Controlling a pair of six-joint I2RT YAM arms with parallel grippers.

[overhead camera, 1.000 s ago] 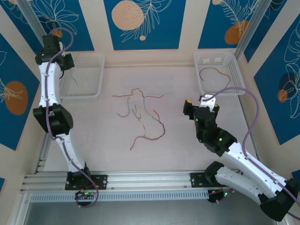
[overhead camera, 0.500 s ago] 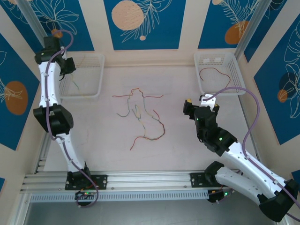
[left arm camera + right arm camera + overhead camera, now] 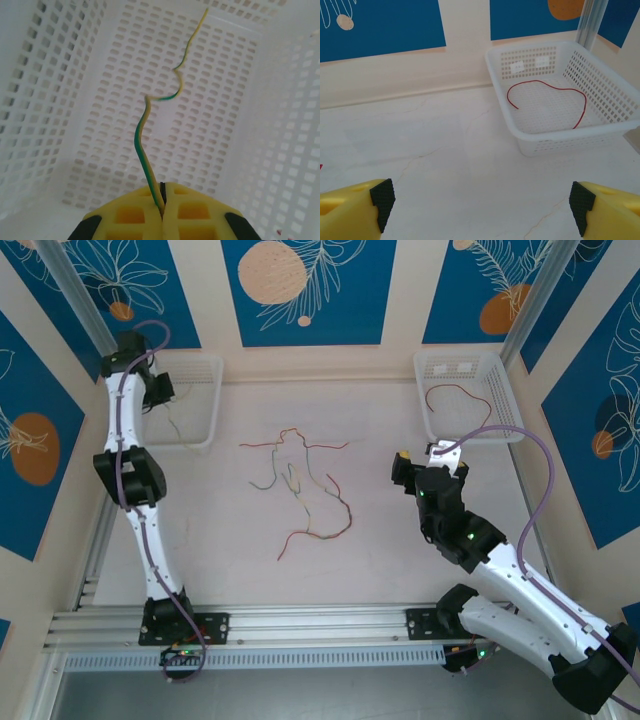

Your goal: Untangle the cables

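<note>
Yellow-tipped, the left end effector (image 3: 162, 200) at the frame's bottom clamps a yellow-green cable (image 3: 139, 135) over the basket (image 3: 60, 90); best let go only once it hangs low inside. The right end effector (image 3: 481, 202) gapes empty, other cables (image 3: 300, 480) tangled mid-frame on the bench (image 3: 200, 530).

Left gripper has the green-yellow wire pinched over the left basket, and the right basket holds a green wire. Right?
Not quite. The right basket holds a red wire, not a green one; the right wrist view shows it plainly. The rest holds: the left gripper is shut on the green-yellow wire over the left basket.
</note>
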